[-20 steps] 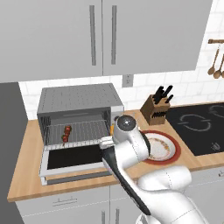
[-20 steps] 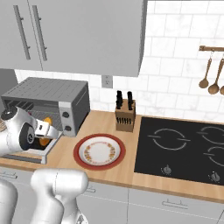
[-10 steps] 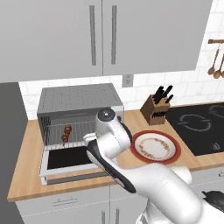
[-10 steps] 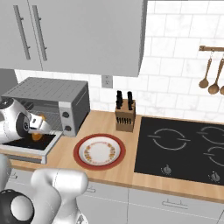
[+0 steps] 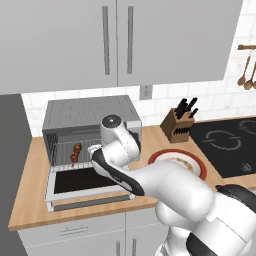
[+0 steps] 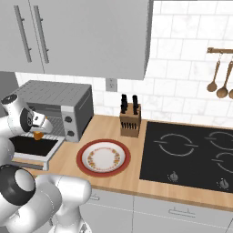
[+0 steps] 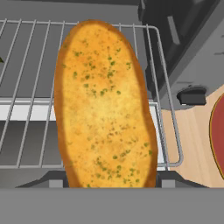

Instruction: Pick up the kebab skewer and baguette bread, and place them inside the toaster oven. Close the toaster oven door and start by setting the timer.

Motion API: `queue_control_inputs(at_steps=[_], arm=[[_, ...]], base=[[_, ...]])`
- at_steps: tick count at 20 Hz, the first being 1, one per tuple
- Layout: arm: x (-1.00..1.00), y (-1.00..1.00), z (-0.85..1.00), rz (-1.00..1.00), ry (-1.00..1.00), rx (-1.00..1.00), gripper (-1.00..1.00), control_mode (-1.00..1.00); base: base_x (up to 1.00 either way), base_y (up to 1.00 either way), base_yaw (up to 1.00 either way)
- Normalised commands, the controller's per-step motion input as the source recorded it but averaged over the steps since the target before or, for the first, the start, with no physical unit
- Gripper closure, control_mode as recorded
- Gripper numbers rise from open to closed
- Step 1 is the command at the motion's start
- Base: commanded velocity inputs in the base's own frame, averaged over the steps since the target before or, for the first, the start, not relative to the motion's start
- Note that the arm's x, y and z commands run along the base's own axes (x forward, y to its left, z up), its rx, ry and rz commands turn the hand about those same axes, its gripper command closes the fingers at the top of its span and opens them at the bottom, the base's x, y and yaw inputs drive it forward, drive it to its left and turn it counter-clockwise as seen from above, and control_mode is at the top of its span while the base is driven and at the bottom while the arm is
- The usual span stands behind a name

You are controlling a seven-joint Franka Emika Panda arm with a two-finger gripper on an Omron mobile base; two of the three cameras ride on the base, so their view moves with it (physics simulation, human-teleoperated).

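I see the wooden counter (image 6: 136, 170) under grey wall cabinets (image 5: 117, 42), with the toaster oven (image 5: 90, 117) at its left end and its door (image 5: 82, 182) dropped flat. My gripper (image 7: 107, 186) is closed on the baguette bread (image 7: 105, 109), whose long axis runs straight away from the hand over the wire rack (image 7: 26, 92). The kebab skewer (image 5: 76, 152) lies on the rack's left part.

Arm bent low, end effector (image 7: 105, 186) clamped
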Motion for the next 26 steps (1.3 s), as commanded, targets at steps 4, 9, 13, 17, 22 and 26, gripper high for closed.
queue_control_inputs(at_steps=[4,9,13,17,22,26], arm=[[0.20,0.04,-0.16,0.00,0.00,0.01,1.00,-1.00],[0.25,0.04,-0.16,0.00,0.00,0.02,1.00,-1.00],[0.33,0.27,-0.14,-0.01,0.00,0.03,1.00,-1.00],[0.39,0.26,-0.02,-0.01,0.01,0.02,1.00,-1.00],[0.20,0.13,-0.13,0.00,0.01,0.00,1.00,-1.00],[0.02,0.15,-0.26,0.00,0.03,0.00,1.00,-1.00]], base=[[0.00,0.00,0.00],[0.00,0.00,0.00],[0.00,0.00,0.00],[0.00,0.00,0.00],[0.00,0.00,0.00],[0.00,0.00,0.00]])
